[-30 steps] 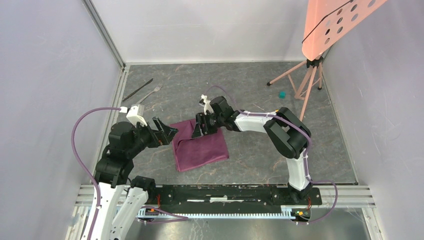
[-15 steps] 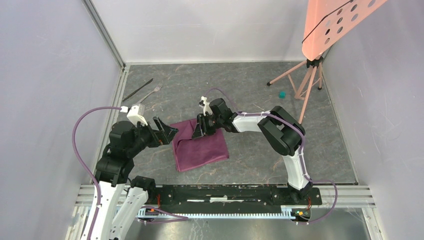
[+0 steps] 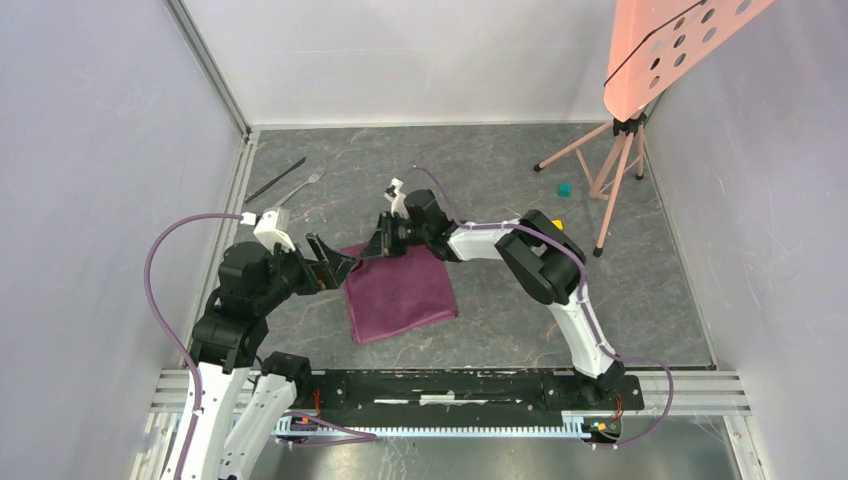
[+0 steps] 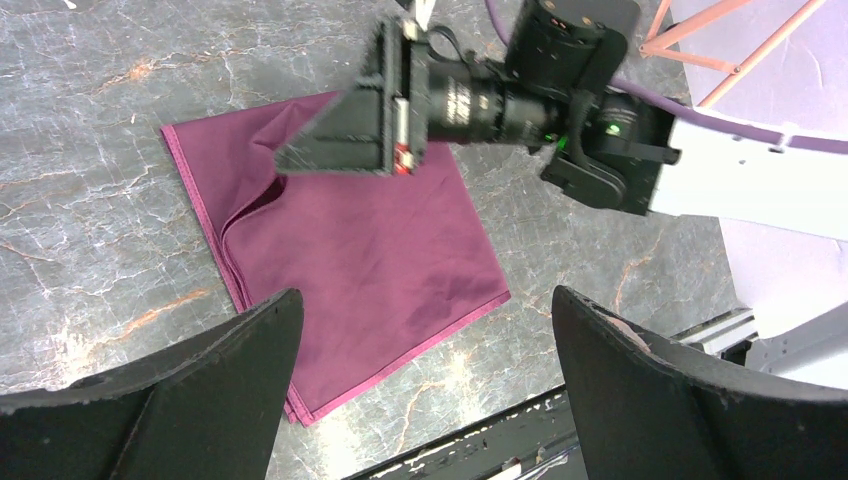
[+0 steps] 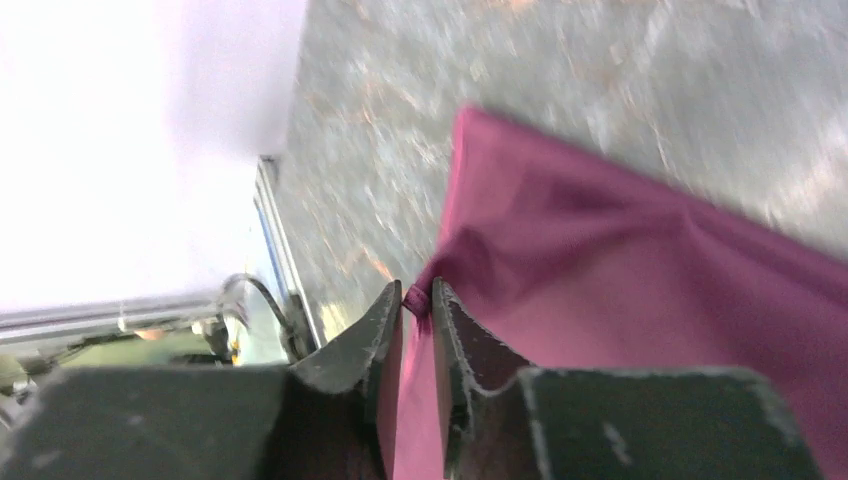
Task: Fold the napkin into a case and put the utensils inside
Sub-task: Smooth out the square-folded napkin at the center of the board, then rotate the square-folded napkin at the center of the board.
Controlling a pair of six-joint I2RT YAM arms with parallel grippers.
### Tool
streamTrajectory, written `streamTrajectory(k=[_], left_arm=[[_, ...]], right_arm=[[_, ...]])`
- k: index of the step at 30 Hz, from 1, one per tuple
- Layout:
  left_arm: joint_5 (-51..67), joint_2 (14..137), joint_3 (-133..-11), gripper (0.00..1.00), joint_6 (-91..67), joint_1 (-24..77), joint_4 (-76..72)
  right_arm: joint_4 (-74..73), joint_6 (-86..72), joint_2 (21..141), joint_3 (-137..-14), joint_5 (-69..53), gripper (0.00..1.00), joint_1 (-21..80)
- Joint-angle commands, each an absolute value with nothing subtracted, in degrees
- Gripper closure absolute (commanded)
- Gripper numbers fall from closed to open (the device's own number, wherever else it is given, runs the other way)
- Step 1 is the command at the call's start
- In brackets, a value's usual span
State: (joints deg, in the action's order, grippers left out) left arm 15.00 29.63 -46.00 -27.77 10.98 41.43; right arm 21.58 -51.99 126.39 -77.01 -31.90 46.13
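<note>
Two changes stand out from a second ago. Your right fingers (image 3: 383,243) have slid a little toward 9 o'clock along the far edge of the napkin (image 3: 400,292), and they have closed from partly apart to nearly together. In the right wrist view the fingers (image 5: 365,345) pinch a thin ridge of the plum cloth between their tips, so they are clamped on the napkin at about its 11 o'clock corner region.

The napkin lies flat on the counter (image 3: 480,190), just toward 7 o'clock of the middle, already doubled over, with layered edges showing along its 9 o'clock side. Your left fingers (image 3: 335,265) have not moved. They hang spread as wide as before, just beside that 9 o'clock edge, and hold nothing.

The fork (image 3: 303,186) and the knife (image 3: 277,179) lie side by side at the counter's 10 o'clock corner, well apart from the cloth and untouched.

With the pinch made, the right arm looks ready to smooth out that ridge and then let go. The case is not yet formed.
</note>
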Motion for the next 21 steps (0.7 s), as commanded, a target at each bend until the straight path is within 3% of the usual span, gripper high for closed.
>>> streamTrajectory(k=[1,4,7,11,14,17,21], left_arm=[[14.3,29.7,-46.0,0.0,-26.6,10.9,39.5],[13.9,29.9,-46.0,0.0,-26.7,10.9,39.7],[13.6,30.3,-46.1,0.0,-26.8,10.9,39.9],[13.2,33.3,-47.0,0.0,-27.9,10.9,41.3],[12.3,39.1,-48.0,0.0,-29.0,10.9,42.8],[10.7,48.7,-49.3,0.03,-29.1,10.9,44.0],[11.1,63.4,-50.7,0.22,-28.6,10.7,40.8]], right_arm=[[29.7,-59.6,134.2,-89.4,-30.3,0.74,47.8],[30.2,-61.4,138.1,-97.2,-30.9,0.56,48.4],[30.0,-59.3,133.8,-93.9,-30.8,0.36,47.5],[22.7,-48.9,121.7,-82.3,-32.5,0.28,45.9],[15.1,-39.4,112.2,-71.8,-33.6,0.27,45.4],[13.6,-34.6,103.9,-59.9,-34.4,0.32,45.4],[14.5,-32.3,98.3,-50.7,-35.9,0.51,45.3]])
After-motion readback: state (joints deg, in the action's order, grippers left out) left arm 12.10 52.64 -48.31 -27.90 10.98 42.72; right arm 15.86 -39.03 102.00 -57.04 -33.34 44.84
